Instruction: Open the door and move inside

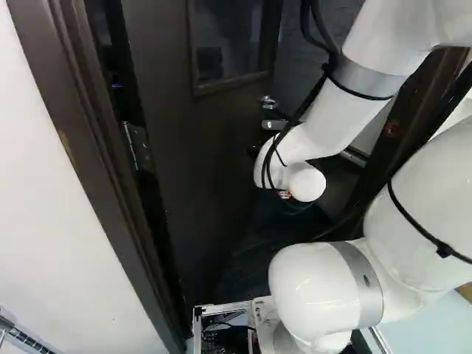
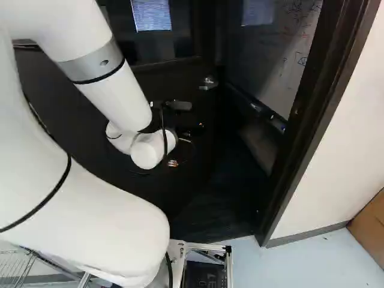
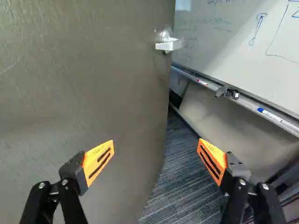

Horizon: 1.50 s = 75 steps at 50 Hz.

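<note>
In the right base view the gripper (image 2: 193, 128) is a dark shape beyond the white wrist, in front of the dark door (image 2: 180, 78). The door stands ajar, swung into the room, and its metal handle (image 2: 208, 83) is above and beyond the gripper. Seen from the wrist, the gripper (image 3: 155, 151) is open with nothing between its orange pads. One finger is before the door's face (image 3: 88, 93), the other before the gap past the door's free edge. The handle (image 3: 168, 45) lies farther ahead, apart from both fingers.
The dark door frame rises at the left (image 1: 96, 140) and at the right (image 2: 312, 114) of the doorway. Inside, a whiteboard (image 3: 233, 42) with a marker tray (image 3: 243, 100) lines the wall above dark striped carpet (image 3: 180, 186). A cardboard box (image 2: 369, 228) stands outside.
</note>
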Motion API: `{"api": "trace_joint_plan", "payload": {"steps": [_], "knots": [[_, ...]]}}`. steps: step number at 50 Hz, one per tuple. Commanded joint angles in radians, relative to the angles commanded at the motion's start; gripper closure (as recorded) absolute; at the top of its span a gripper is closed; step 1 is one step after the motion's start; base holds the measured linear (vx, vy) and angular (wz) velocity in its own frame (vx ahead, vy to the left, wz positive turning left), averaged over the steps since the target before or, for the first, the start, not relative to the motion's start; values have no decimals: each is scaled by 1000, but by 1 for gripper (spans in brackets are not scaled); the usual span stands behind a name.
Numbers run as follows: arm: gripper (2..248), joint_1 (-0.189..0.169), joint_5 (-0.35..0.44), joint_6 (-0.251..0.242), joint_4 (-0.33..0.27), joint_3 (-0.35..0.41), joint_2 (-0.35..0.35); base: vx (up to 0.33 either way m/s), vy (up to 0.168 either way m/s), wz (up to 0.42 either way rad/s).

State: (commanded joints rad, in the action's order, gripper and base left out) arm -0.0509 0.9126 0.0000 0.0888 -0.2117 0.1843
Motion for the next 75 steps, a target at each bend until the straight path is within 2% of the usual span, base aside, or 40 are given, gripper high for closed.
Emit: {"api": "trace_joint_plan", "payload": {"steps": [45,75], "knots": [[3,125,0,0,138,-100,-107,0,0,0],[3,202,0,0,147,-137,-145,0,0,0]]}}
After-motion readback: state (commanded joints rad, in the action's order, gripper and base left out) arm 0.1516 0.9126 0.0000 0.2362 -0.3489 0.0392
